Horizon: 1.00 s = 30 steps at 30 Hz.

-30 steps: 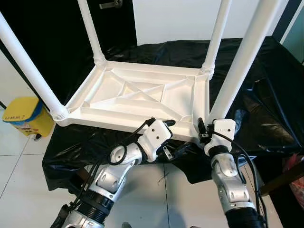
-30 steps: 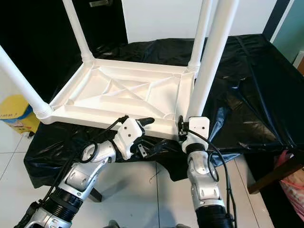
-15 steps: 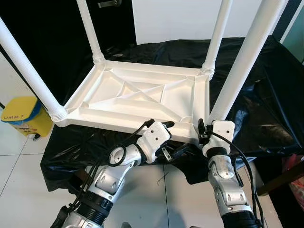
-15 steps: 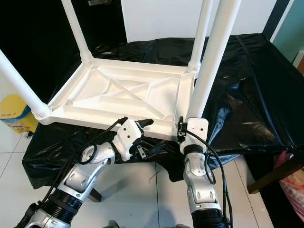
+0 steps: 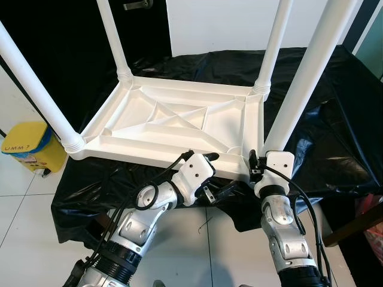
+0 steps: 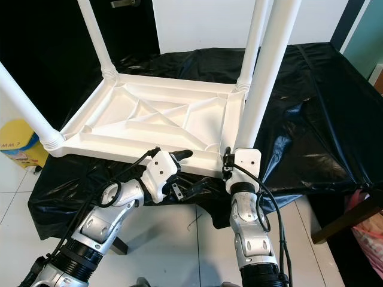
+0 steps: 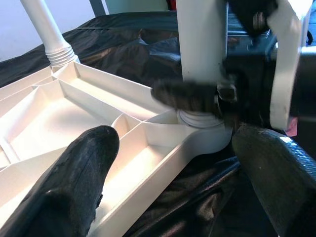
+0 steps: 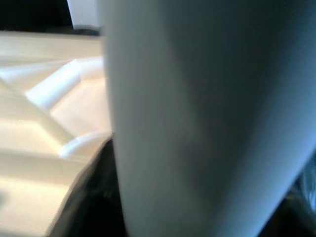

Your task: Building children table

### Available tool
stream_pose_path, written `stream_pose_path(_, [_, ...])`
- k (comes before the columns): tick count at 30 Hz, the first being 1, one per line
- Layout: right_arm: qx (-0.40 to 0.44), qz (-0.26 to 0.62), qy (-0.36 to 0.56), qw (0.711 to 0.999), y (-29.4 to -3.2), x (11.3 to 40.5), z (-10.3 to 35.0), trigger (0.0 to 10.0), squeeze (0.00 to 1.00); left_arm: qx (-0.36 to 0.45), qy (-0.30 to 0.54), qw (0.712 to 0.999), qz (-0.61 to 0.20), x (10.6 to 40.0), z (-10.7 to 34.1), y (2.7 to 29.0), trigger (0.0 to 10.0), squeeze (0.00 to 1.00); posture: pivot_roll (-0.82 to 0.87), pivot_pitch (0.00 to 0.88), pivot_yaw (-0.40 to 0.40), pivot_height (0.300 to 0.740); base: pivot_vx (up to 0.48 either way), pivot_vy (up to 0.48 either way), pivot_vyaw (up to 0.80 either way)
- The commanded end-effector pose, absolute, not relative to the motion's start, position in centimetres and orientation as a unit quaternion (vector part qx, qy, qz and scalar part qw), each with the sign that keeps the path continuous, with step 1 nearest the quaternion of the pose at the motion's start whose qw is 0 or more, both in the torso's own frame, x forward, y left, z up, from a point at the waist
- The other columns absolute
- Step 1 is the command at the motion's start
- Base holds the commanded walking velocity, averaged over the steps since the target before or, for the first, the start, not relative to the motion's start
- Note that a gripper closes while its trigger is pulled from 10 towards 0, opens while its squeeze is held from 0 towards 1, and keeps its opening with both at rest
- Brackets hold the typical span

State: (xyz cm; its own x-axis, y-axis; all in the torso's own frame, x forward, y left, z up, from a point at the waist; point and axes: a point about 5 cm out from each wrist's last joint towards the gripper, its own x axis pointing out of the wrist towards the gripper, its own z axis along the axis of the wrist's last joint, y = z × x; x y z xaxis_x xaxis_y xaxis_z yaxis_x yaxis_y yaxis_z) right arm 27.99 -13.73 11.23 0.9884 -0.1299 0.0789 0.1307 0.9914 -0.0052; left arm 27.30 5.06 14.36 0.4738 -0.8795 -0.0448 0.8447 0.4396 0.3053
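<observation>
Black sheet (image 5: 335,107), upturned white table (image 5: 179,122), four legs up

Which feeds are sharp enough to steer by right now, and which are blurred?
Both eye views are sharp and evenly lit on the table top. Left wrist view: ribs crisp, the near black fingers soft. Right wrist view: the near leg sits too close, blurred and shaded.

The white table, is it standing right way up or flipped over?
Flipped over: the tabletop lies ribbed underside up on the black sheet, with its legs pointing upward.
</observation>
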Motion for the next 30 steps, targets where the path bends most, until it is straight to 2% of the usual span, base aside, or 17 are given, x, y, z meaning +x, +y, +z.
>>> stream_pose_path(1, [-0.007,-0.076,-0.004,0.997,-14.0,27.5,9.8,10.0,0.0,0.149,-0.06,0.842,-0.514,27.1,14.3,5.1,10.0,0.0,-0.02,0.042,0.008,0.74,0.0,0.0,0.0])
stream_pose_path(2, [-0.002,-0.067,-0.014,0.998,-14.0,27.5,10.1,10.0,1.0,0.15,-0.059,0.842,-0.515,27.1,14.3,5.1,10.0,0.0,-0.02,0.043,0.009,0.74,0.0,0.0,0.0])
stream_pose_path(7, [-0.002,-0.043,-0.037,0.998,-14.1,27.5,10.9,10.0,1.0,0.15,-0.06,0.842,-0.515,27.1,14.3,5.1,10.0,0.0,-0.03,0.049,0.012,0.74,0.0,0.0,0.0])
stream_pose_path(10, [-0.003,0.034,-0.067,0.997,-14.9,27.7,12.1,10.0,1.0,0.149,-0.06,0.842,-0.516,27.0,14.3,5.0,10.0,0.0,-0.03,0.057,0.013,0.74,0.0,0.0,0.0])
stream_pose_path(12, [-0.003,0.034,-0.067,0.997,-14.9,27.7,12.1,10.0,1.0,0.149,-0.06,0.842,-0.516,27.0,14.3,5.0,10.0,0.0,-0.03,0.057,0.013,0.74,0.0,0.0,0.0])
stream_pose_path(13, [-0.011,0.085,-0.073,0.994,-15.3,27.9,12.5,10.0,0.0,0.148,-0.059,0.841,-0.516,27.0,14.3,4.9,10.0,0.0,-0.04,0.059,0.015,0.74,0.0,0.0,0.0])
stream_pose_path(16, [-0.011,0.085,-0.073,0.994,-15.3,27.9,12.5,10.0,0.0,0.148,-0.059,0.841,-0.516,27.0,14.3,4.9,10.0,0.0,-0.04,0.059,0.015,0.74,0.0,0.0,0.0])
stream_pose_path(18, [-0.042,0.202,-0.068,0.976,-15.9,28.7,13.3,10.0,0.0,0.146,-0.059,0.842,-0.517,27.1,14.4,4.9,10.0,0.0,-0.04,0.061,0.02,0.74,0.0,0.0,0.0])
stream_pose_path(19, [-0.042,0.202,-0.068,0.976,-15.9,28.7,13.3,10.0,0.0,0.146,-0.059,0.842,-0.517,27.1,14.4,4.9,10.0,0.0,-0.04,0.061,0.02,0.74,0.0,0.0,0.0])
stream_pose_path(20, [-0.057,0.241,-0.062,0.967,-16.0,29.2,13.5,10.0,0.0,0.146,-0.06,0.842,-0.516,27.1,14.4,4.9,10.0,0.0,-0.04,0.06,0.02,0.74,0.0,0.0,0.0])
stream_pose_path(21, [-0.068,0.261,-0.056,0.961,-16.1,29.5,13.5,7.9,0.0,0.146,-0.06,0.842,-0.515,27.1,14.4,4.9,10.0,0.0,-0.03,0.062,0.02,0.74,0.0,0.0,0.0])
stream_pose_path(22, [-0.068,0.261,-0.056,0.961,-16.1,29.5,13.5,7.9,0.0,0.146,-0.06,0.842,-0.515,27.1,14.4,4.9,10.0,0.0,-0.03,0.062,0.02,0.74,0.0,0.0,0.0])
stream_pose_path(23, [-0.074,0.268,-0.052,0.959,-16.1,29.7,13.4,2.9,0.0,0.146,-0.06,0.843,-0.515,27.1,14.4,5.0,10.0,0.0,-0.03,0.061,0.019,0.74,0.0,0.0,0.0])
stream_pose_path(24, [-0.074,0.268,-0.052,0.959,-16.1,29.7,13.4,2.9,0.0,0.146,-0.06,0.843,-0.515,27.1,14.4,5.0,10.0,0.0,-0.03,0.061,0.019,0.74,0.0,0.0,0.0])
stream_pose_path(25, [-0.076,0.271,-0.048,0.958,-16.1,29.8,13.2,0.0,0.0,0.146,-0.06,0.843,-0.514,27.1,14.5,5.0,10.0,0.0,-0.03,0.063,0.017,0.74,0.0,0.0,0.0])
stream_pose_path(30, [-0.076,0.279,-0.038,0.956,-16.2,29.6,12.7,0.0,0.0,0.145,-0.061,0.845,-0.511,27.1,14.5,5.1,10.0,0.0,-0.02,0.067,0.018,0.74,0.0,0.0,0.0])
